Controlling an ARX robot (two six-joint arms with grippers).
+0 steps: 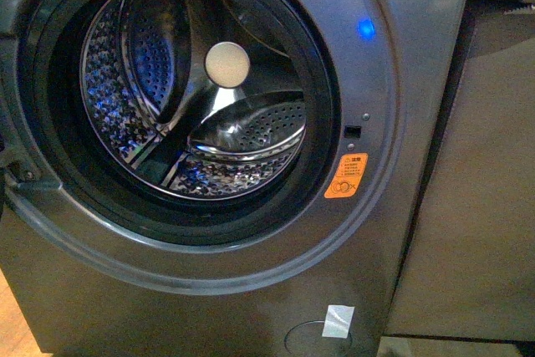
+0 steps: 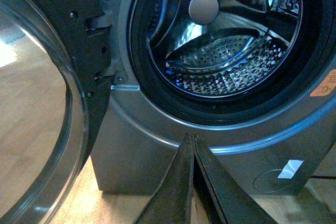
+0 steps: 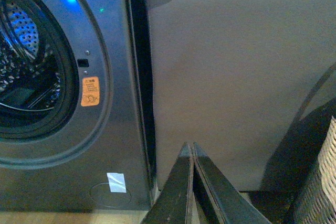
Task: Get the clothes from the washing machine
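The grey washing machine (image 1: 401,106) fills the front view with its door open; the perforated steel drum (image 1: 242,135) shows no garment in it. The dark navy clothes are out of view in all frames. The orange sticker (image 1: 346,175) and white tag (image 1: 338,320) sit on the machine's front. My left gripper (image 2: 190,139) is shut and empty, below the porthole rim (image 2: 157,103), outside the drum (image 2: 231,61). My right gripper (image 3: 189,146) is shut and empty, in front of a grey panel (image 3: 236,77) to the right of the machine (image 3: 113,35). Neither arm shows in the front view.
The open porthole door (image 2: 52,103) hangs on its hinge to the left of the opening. A woven wicker basket (image 3: 320,182) stands at the right. A pale wooden floor (image 2: 31,103) lies under the machine.
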